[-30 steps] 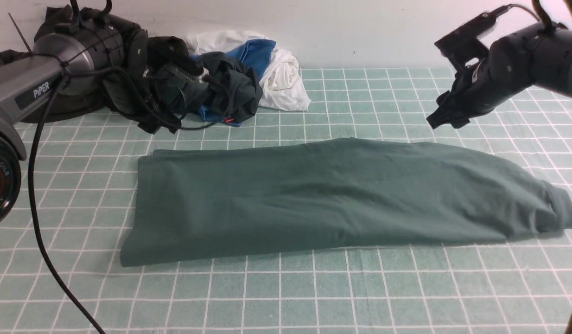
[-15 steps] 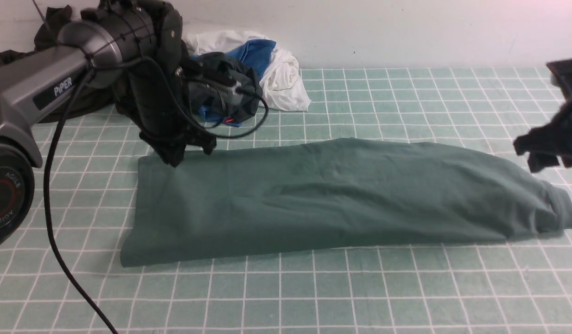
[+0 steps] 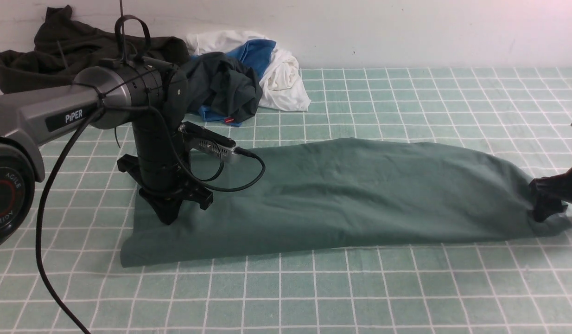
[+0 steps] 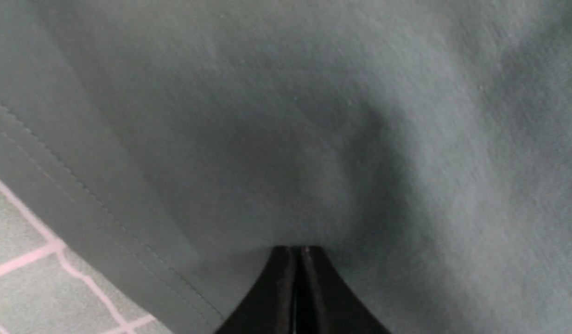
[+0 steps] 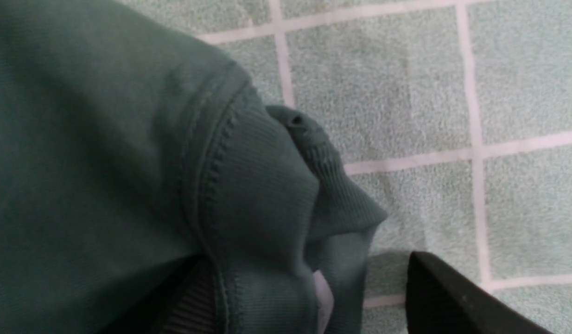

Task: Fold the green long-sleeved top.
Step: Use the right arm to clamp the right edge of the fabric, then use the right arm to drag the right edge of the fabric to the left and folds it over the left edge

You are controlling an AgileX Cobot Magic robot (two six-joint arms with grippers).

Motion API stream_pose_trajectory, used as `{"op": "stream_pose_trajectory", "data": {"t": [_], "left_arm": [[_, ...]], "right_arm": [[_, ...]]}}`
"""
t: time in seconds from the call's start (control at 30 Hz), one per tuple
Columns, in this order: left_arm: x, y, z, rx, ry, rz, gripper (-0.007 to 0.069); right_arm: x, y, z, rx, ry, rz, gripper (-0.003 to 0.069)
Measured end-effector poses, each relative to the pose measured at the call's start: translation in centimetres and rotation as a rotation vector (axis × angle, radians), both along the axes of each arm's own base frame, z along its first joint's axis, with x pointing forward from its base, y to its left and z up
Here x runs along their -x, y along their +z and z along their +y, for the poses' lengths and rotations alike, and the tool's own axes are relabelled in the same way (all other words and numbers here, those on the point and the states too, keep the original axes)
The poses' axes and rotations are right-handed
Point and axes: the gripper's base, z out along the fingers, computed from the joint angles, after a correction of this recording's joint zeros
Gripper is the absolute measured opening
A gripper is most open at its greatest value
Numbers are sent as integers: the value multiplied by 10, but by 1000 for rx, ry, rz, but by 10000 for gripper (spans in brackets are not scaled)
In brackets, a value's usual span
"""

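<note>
The green long-sleeved top (image 3: 341,195) lies as a long folded strip across the checked table cloth. My left gripper (image 3: 168,218) stands upright on its left part, a little in from the hem. In the left wrist view its jaws (image 4: 297,250) are shut, tips pressed onto the fabric (image 4: 314,116) with nothing between them. My right gripper (image 3: 552,204) is low at the strip's right end. There it is open (image 5: 314,297), with the ribbed cuff (image 5: 263,195) lying between one finger (image 5: 448,297) and the other, which is mostly hidden by cloth.
A pile of clothes sits at the back left: a dark olive-brown garment (image 3: 59,51), a dark green-black one (image 3: 225,88), a blue piece (image 3: 256,51) and white fabric (image 3: 281,79). The left arm's black cable (image 3: 45,241) hangs over the near left of the cloth (image 3: 314,297).
The left arm swung from the back pile down onto the top's left part, and its gripper shut on the way. The right arm dropped from high up to the cuff end.
</note>
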Motion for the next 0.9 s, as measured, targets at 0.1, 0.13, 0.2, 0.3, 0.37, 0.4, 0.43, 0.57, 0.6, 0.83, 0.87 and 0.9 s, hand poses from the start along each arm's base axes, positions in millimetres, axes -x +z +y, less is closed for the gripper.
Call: {"op": "stream_pose_trajectory", "data": {"t": [0.1,0.13,0.2,0.3,0.37,0.4,0.43,0.57,0.6,0.83,0.87,0.9], "left_arm": [[0,0,0,0,0,0,-3],[0,0,0,0,0,0,-3],[0,0,0,0,0,0,-3],[0,0,0,0,0,0,-3],[0,3,0,2,0,-7,-3],[1,6,0,3,0,-13,-3],[1,11,0,5,-1,-25,-3],[10,49,5,-1,-7,-95,-3],[13,62,6,-2,-8,-122,-3],[55,164,18,47,-5,-366,-3],[57,167,18,49,-5,-375,-3],[75,190,23,62,-2,-426,-3]], "right_arm": [[0,0,0,-1,4,0,502],[0,0,1,-2,9,1,475],[0,0,2,-3,19,2,446],[-3,1,9,0,61,7,309],[-3,1,13,2,82,10,227],[-3,1,14,2,91,13,175],[-4,2,15,3,99,13,123],[2,16,12,62,125,27,31],[5,22,10,90,124,30,31],[39,134,2,315,52,-191,31],[39,134,2,316,52,-193,31],[50,170,12,327,58,-283,31]]}}
